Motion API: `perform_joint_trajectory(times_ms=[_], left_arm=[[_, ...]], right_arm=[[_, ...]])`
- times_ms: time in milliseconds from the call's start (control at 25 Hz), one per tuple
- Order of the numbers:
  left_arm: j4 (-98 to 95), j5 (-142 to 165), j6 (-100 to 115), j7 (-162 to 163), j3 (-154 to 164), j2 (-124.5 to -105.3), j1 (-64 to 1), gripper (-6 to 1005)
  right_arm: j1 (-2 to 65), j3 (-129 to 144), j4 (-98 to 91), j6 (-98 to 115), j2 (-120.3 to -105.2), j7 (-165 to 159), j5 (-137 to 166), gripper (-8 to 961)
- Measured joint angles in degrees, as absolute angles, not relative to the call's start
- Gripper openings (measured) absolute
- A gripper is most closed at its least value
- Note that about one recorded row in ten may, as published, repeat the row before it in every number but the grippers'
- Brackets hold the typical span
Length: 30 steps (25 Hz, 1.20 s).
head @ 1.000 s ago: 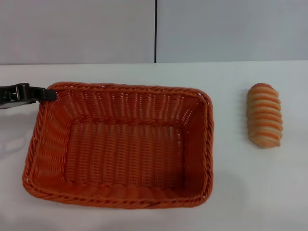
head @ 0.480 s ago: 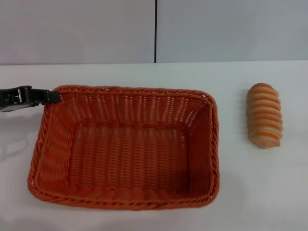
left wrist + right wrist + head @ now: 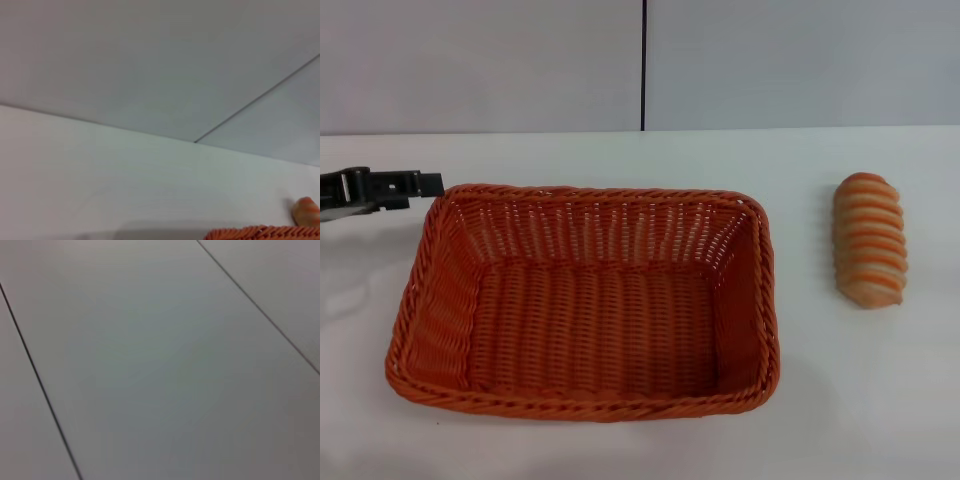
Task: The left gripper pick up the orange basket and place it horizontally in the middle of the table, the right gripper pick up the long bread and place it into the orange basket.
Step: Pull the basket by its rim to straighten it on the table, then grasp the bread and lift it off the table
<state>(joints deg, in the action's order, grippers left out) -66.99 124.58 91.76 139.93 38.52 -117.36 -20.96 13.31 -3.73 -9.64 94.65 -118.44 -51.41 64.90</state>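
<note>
The orange basket [image 3: 585, 300] lies flat on the white bench [image 3: 880, 400], long side running left to right, in the middle toward the near edge. Its weave looks stiff and light, so it should keep its shape when lifted, and the braided rim is the natural place to pinch it; the sloped walls would give little purchase. The left tool [image 3: 425, 184] hangs just beside the basket's far-left corner, at the bench's left edge, close to the rim but seemingly off it. Whether its fingers are parted or closed cannot be told from here. The left wrist view catches only a sliver of basket rim and a bit of the bread beyond.

The long bread [image 3: 869, 240] rests toward the bench's right edge, well apart from the basket, its length running from far to near. It looks soft and light, with a ridged crust, so a gentle squeeze across its narrow middle would probably hold it without crushing. The right tool is not in sight; its wrist view shows only plain grey panels.
</note>
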Motion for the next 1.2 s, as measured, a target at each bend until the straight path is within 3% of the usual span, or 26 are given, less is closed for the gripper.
perform_joint_trajectory(times_ms=[120,360,600,920,1200], left_arm=[[-66.80,124.53,91.49,136.93,35.52,-117.27,-21.58,606],[-62.64,116.22,88.35,121.07,24.55,-118.04,-21.99,802],[-41.83,81.71,90.61,88.37,23.86,-118.10,-17.74,798],[-21.62,65.76,102.10,54.17,23.50,-118.18,-17.77,793],[-16.18,61.62,105.87,43.80,23.38,-118.32,-17.99,789]], right_arm=[[13.40,-1.88,-12.97,94.71,-118.05,-55.90,68.27,498],[14.36,5.91,-28.29,95.45,-115.09,-78.39,80.71,541],[15.70,9.20,-41.62,96.19,-114.95,-90.67,86.34,592],[19.07,15.82,-57.67,96.78,-113.96,-103.78,100.46,688],[30.21,19.20,-61.42,103.04,-109.19,-116.64,126.05,773]])
